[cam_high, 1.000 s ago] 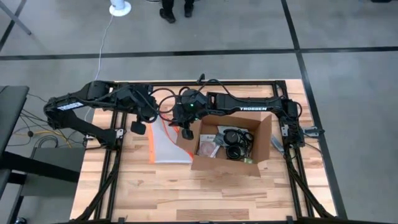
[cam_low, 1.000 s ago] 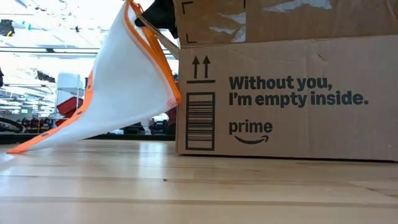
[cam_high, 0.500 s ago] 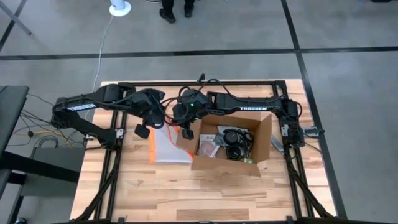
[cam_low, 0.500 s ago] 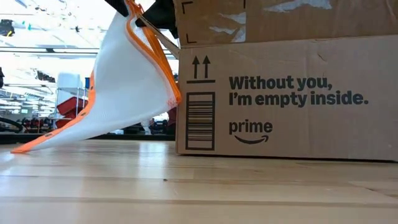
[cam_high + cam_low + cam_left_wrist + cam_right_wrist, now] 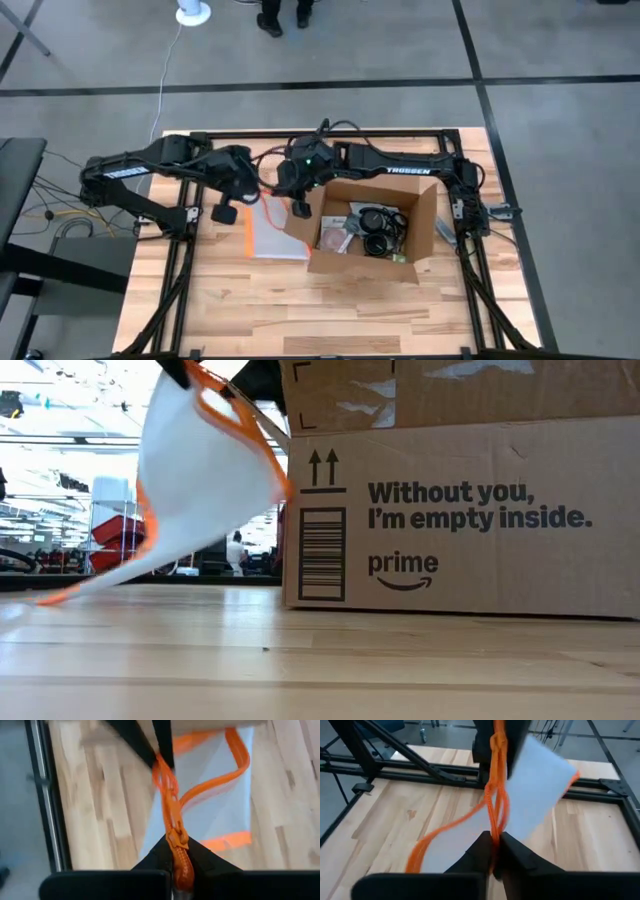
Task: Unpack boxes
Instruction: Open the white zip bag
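A clear pouch (image 5: pixel 272 232) with an orange zip edge hangs to the left of the open brown cardboard box (image 5: pixel 372 232). In the low view the pouch (image 5: pixel 205 470) slopes down to its lower corner (image 5: pixel 55 598), which rests on the table. My left gripper (image 5: pixel 178 866) and my right gripper (image 5: pixel 493 851) are both shut on the pouch's orange top edge, close together above the box's left wall. In the high view they show as left (image 5: pixel 258 197) and right (image 5: pixel 289 198). The box stands on its base and holds dark round items, cables and a packet. My left gripper pinches the pouch's orange zip edge (image 5: pixel 176 840) between its two fingers, coming from the table's left. The edge runs on to the other gripper, and the pouch hangs below it. My right gripper pinches the same orange edge (image 5: pixel 494 827) between its fingers, coming from the box's side. The pouch hangs under the hold, its low corner on the table.
A black metal frame (image 5: pixel 180 250) runs round the wooden table. The box's printed side (image 5: pixel 470 520) fills the right of the low view. Bare wood (image 5: pixel 300 310) lies toward the near edge. A person's feet (image 5: pixel 283 18) stand on the floor beyond the far edge.
My left gripper has stayed at the pouch's top edge beside my right gripper. The top of the pouch has been drawn toward the left and its body has swung, while its low corner has stayed on the table.
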